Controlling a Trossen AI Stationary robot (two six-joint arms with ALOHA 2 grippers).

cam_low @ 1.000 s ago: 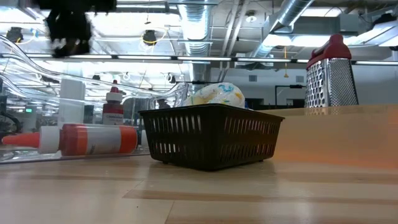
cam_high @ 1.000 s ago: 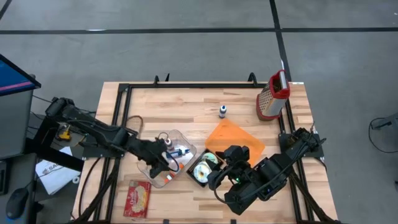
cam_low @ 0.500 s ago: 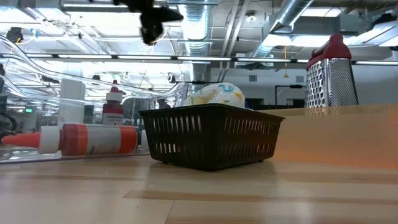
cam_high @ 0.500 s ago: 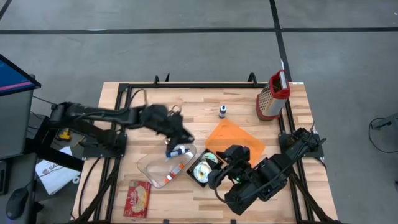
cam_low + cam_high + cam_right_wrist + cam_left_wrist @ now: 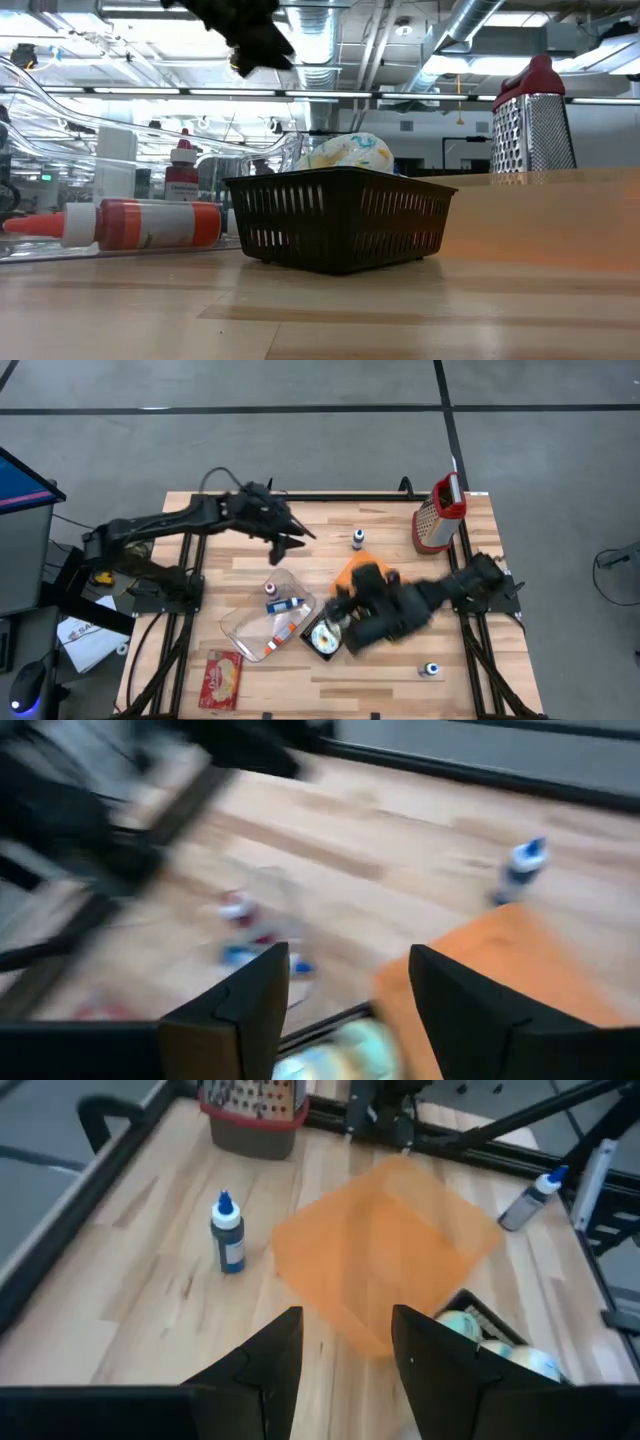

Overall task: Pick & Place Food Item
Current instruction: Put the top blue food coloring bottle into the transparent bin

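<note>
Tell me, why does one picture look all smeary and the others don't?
Right wrist view: the wooden table, the small bottle and the orange sheet are streaked with motion blur. High view: both arms are smeared, the grater is crisp. Low view: the black basket is sharp, with bright ceiling lights behind it. Left wrist view: mostly clear.
</note>
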